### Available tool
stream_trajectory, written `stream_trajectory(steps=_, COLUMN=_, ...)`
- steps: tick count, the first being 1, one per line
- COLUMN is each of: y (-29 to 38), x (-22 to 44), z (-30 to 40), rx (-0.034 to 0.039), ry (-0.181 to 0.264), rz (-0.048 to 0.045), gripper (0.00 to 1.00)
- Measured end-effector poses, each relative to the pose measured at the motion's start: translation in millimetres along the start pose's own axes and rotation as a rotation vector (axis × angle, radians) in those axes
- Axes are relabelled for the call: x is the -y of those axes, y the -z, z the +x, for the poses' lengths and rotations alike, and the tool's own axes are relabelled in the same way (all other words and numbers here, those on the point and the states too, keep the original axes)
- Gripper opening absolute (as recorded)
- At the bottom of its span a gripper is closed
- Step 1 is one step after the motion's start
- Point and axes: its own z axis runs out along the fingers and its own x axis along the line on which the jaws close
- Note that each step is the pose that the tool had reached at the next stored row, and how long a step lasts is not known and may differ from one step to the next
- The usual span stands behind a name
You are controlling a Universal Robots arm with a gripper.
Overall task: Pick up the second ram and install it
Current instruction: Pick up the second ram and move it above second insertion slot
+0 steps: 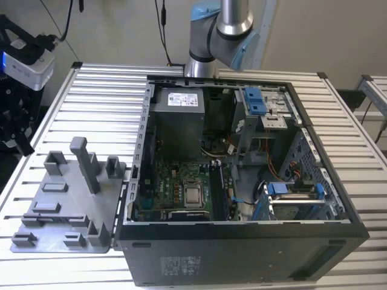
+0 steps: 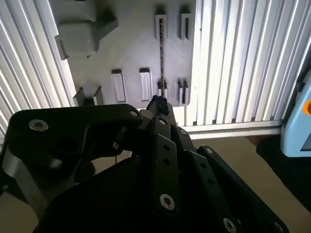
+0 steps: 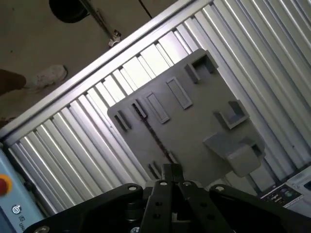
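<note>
Ribbed aluminium tabletop (image 3: 73, 145) carries a gray slotted tray (image 3: 194, 126). On it the second ram (image 3: 153, 136) stands on edge, its long axis lying flat between end slots. It lines up with the gripper (image 3: 171, 171), whose fingers are drawn together.

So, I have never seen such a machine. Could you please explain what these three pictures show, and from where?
It is one robot arm with a gripper. The exterior view, from a camera off the arm, shows a slatted table with an open computer case and, at the exterior view's left, a grey holder. Both wrist views come from cameras riding on the arm; they look past the black gripper at that holder. The thin dark line standing in its slots is the ram, seen edge-on. The gripper is lined up over it; whether they touch I cannot tell.
</note>
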Motion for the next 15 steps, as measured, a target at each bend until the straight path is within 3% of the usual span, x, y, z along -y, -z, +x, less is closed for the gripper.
stream_trajectory(steps=4, y=-1.1, x=0.0, z=0.0, rx=-0.0020, ry=0.073, rz=0.0021, gripper=0.11)
stream_trajectory(steps=15, y=-5.0, x=-0.3, z=0.2, rx=-0.0006, ry=0.189, rz=0.0134, gripper=0.11)
